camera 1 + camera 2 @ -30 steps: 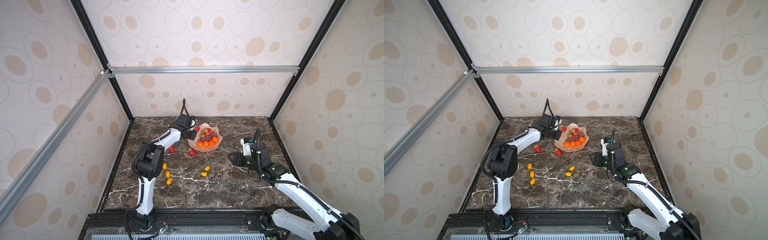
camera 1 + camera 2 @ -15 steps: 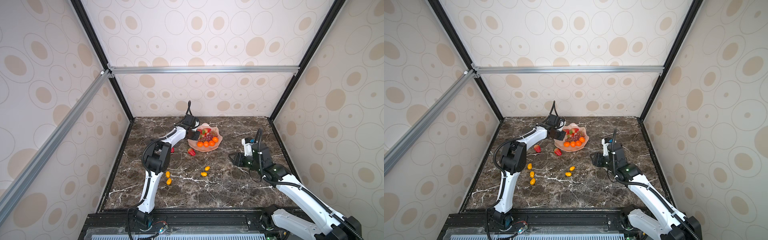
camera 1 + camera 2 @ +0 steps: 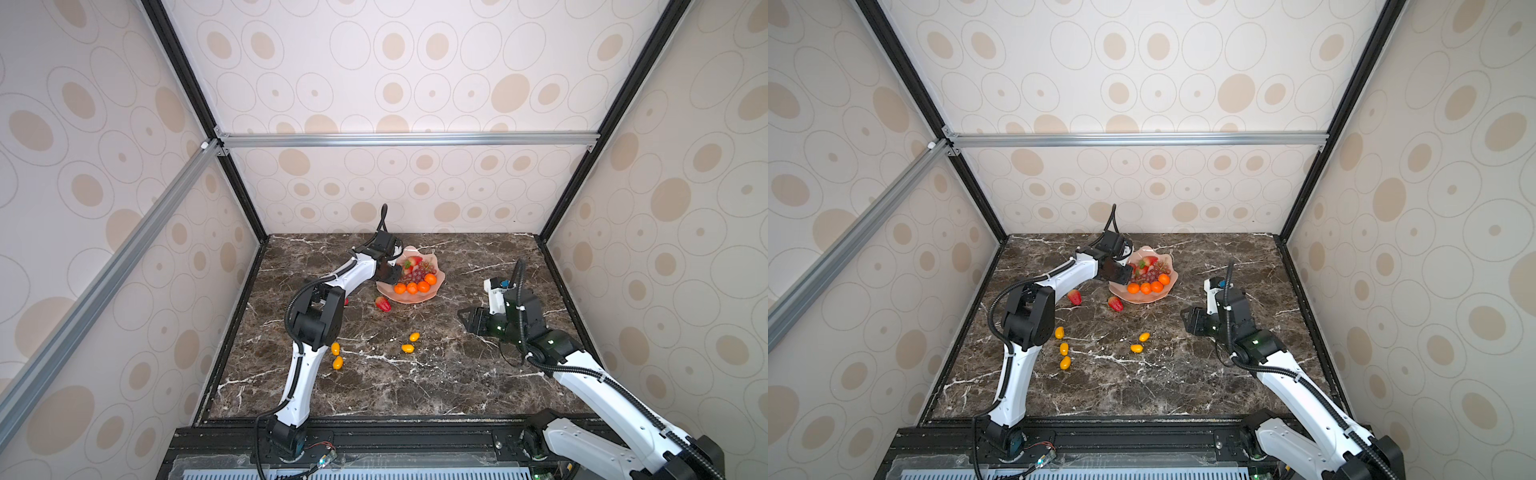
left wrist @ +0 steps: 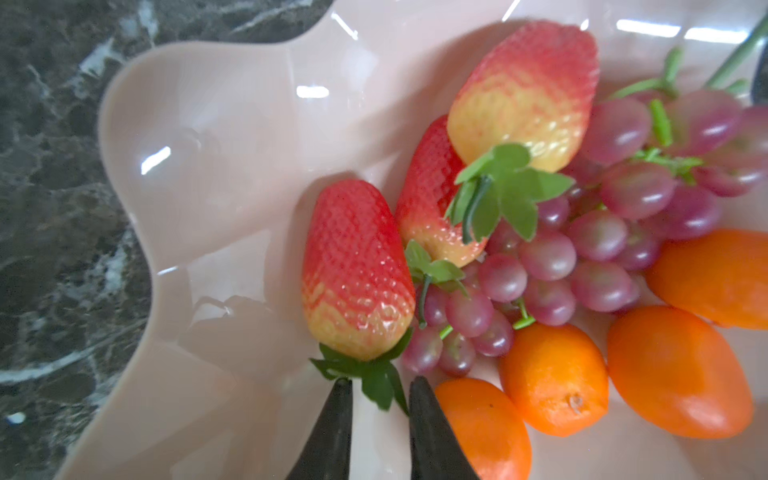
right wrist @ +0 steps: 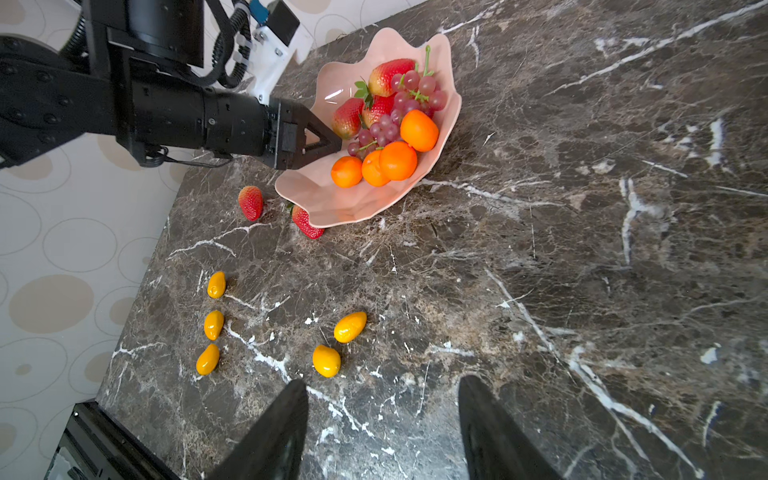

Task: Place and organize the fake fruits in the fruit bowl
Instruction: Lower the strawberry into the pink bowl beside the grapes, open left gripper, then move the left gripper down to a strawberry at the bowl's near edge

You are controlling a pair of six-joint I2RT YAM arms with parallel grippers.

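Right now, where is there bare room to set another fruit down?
Bare: the bowl floor between its wavy rim and the strawberries. Crowded: where grapes and tangerines pile together. The table between bowl and right hand is bare too.

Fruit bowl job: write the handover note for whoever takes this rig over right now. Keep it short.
Left gripper: jaws slightly open inside the pale pink scalloped fruit bowl, tips at the green cap of a red plastic strawberry lying there; it holds nothing.
Right gripper: open, empty, over the dark marble table, away from the fruit.
Done: three strawberries, the dark red grape bunch and four round orange tangerines are in the bowl.
Left: two loose strawberries on the table beside the bowl, and five small oval yellow-orange fruits, a row of three and a pair.
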